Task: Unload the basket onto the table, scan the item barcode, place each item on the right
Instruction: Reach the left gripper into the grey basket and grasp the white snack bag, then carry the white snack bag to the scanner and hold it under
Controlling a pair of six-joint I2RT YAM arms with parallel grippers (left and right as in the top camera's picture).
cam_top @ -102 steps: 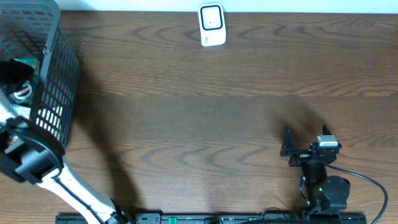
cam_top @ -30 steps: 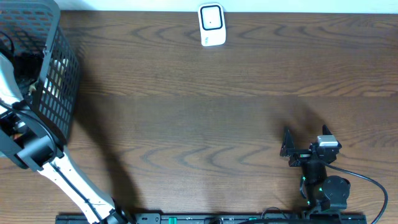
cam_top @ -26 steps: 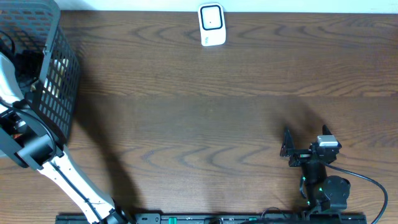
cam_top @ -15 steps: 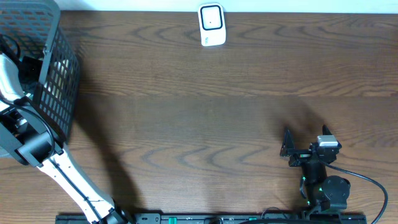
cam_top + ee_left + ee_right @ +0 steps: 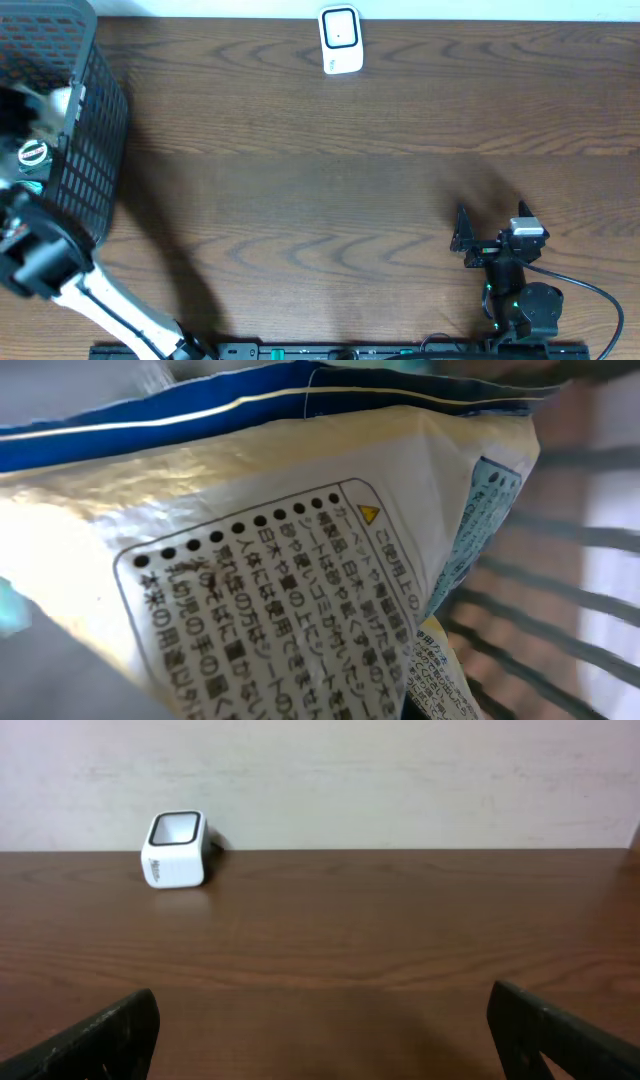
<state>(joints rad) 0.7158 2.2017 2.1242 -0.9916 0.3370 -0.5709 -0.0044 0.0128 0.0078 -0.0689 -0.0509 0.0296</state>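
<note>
The task's item, a cream-white packet (image 5: 250, 550) with a blue band along its upper edge and a panel of black Japanese print under a small yellow warning triangle, fills almost the whole left wrist view and lies tilted, very close to that camera. To the right of it the dark bars of the grey plastic basket (image 5: 95, 140) show out of focus, so the packet is inside the basket, which stands at the far left corner of the wooden table (image 5: 330, 180). No barcode can be made out on the face that shows. The left arm (image 5: 45, 262) reaches up from the near edge into the basket. The left gripper is closed on the packet, its fingers hidden behind it. A small round thing with a pale ring (image 5: 33, 153) lies in the basket just beside the arm. The white barcode scanner (image 5: 340, 41) stands at the far edge of the table near the middle, well apart from the basket. The right gripper (image 5: 460, 230) rests low over the table at the near right, jaws spread wide and empty, facing the scanner across bare wood.
</note>
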